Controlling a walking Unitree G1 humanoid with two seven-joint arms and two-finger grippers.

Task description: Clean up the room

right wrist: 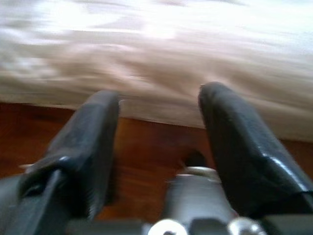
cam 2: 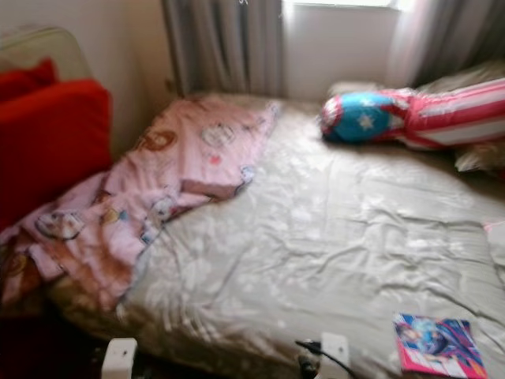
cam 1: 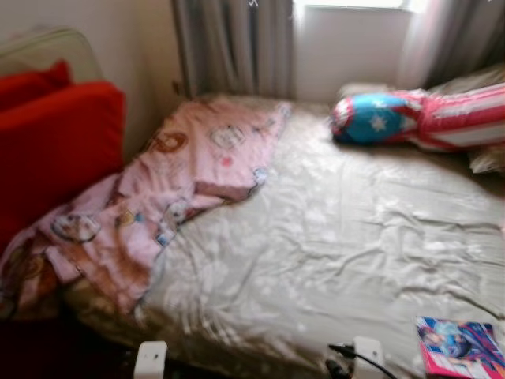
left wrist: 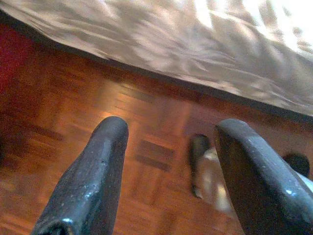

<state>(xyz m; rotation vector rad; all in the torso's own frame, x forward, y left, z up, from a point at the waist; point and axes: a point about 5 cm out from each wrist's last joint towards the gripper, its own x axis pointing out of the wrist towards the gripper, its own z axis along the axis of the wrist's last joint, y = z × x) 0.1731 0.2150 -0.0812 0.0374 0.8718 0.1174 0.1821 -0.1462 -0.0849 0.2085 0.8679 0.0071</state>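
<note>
You have a bed [cam 1: 339, 237] in front of you, its pale wrinkled cover bare across the middle. A pink patterned blanket [cam 1: 158, 197] lies crumpled along the bed's left edge, its long axis running from the far left corner down to the near left corner, where it spills over the side. At the far right corner a long cushion [cam 1: 418, 118] in red and white stripes with a blue, starred end lies across the bed, that blue end pointing toward the middle. Near the right end of the near edge sits a pink and blue magazine [cam 1: 461, 347], flat, roughly square to that edge. A red pillow [cam 1: 55, 150] stands just beyond the bed's left edge, against the wall. Grey curtains [cam 1: 233, 47] hang past the far edge.

Your left gripper [left wrist: 166, 171] hangs over the wood floor [left wrist: 73, 107] beside the bed's edge, fingers spread apart. Your right gripper [right wrist: 159, 147] hangs likewise by the bed's edge, fingers also apart, holding nothing.
</note>
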